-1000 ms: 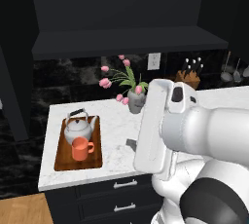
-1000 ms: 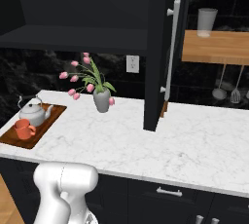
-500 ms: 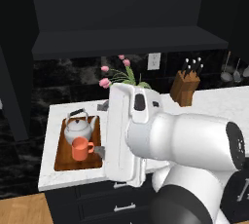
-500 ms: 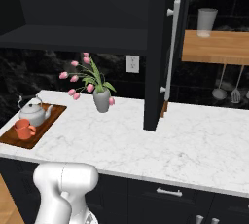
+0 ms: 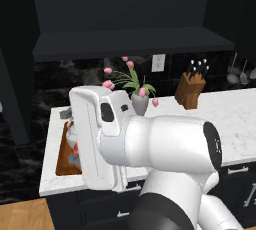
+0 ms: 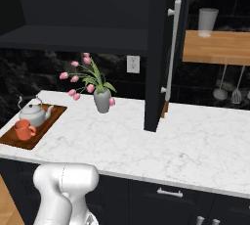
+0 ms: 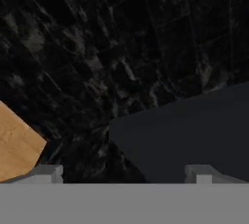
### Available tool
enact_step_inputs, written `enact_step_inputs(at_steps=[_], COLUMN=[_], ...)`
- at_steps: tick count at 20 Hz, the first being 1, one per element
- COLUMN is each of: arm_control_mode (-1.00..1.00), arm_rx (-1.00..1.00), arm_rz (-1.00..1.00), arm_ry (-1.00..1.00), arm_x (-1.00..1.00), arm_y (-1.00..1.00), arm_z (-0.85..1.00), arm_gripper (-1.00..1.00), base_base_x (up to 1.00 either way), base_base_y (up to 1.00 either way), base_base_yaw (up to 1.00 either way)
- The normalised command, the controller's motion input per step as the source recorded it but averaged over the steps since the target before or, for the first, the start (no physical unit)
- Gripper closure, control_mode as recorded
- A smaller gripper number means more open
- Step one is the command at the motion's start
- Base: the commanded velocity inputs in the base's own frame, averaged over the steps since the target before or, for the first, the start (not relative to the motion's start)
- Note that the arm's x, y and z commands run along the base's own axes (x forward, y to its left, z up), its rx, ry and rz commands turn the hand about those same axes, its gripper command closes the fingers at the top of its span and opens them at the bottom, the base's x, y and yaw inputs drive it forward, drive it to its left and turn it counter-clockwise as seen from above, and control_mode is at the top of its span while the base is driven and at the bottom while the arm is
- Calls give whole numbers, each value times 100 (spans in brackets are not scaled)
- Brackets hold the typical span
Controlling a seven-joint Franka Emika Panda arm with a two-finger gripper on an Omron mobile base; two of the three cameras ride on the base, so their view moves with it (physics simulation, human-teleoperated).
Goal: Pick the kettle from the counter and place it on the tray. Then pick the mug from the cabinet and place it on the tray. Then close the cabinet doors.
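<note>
The silver-grey kettle (image 6: 33, 114) and the orange mug (image 6: 23, 129) stand side by side on the reddish-brown tray (image 6: 52, 115), at the left end of the white marble counter (image 6: 185, 143). In the left base view my white arm covers most of the tray (image 5: 62, 156). The black cabinet (image 6: 73, 38) above stands open, and its right door (image 6: 156, 57) with a silver bar handle (image 6: 172, 48) swings out over the counter. My gripper (image 7: 124, 175) is open, its fingertips (image 7: 48, 173) wide apart with nothing between them, facing black marbled wall and a dark panel.
A grey vase of pink tulips (image 6: 101, 99) stands mid-counter by the backsplash. A knife block (image 5: 192, 88) sits further right. A wooden shelf (image 6: 217, 45) carries a glass (image 6: 207, 22), with utensils (image 6: 229, 87) hanging below it. Dark drawers run under the counter.
My arm has swung left and nearer the left base camera, now covering the kettle and most of the tray there. Kettle, mug and door have not moved.
</note>
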Motion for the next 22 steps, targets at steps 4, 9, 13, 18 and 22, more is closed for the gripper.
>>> enact_step_inputs(at_steps=[4, 9, 13, 18, 22], arm_control_mode=[-100, -100, -100, -100, -100], arm_rx=[0, 0, -4, -8, -9], arm_rz=[0, 0, 0, 0, 0], arm_ry=[-17, -18, -14, -12, -8], arm_x=[-27, -20, -9, 24, 51], arm_y=[54, 48, 60, 66, 53], arm_z=[5, 11, 6, 1, 1], arm_gripper=[-100, -100, -100, -100, -100], base_base_x=[0, 0, 0, 0, 0], base_base_y=[0, 0, 0, 0, 0], base_base_yaw=[0, 0, 0, 0, 0])
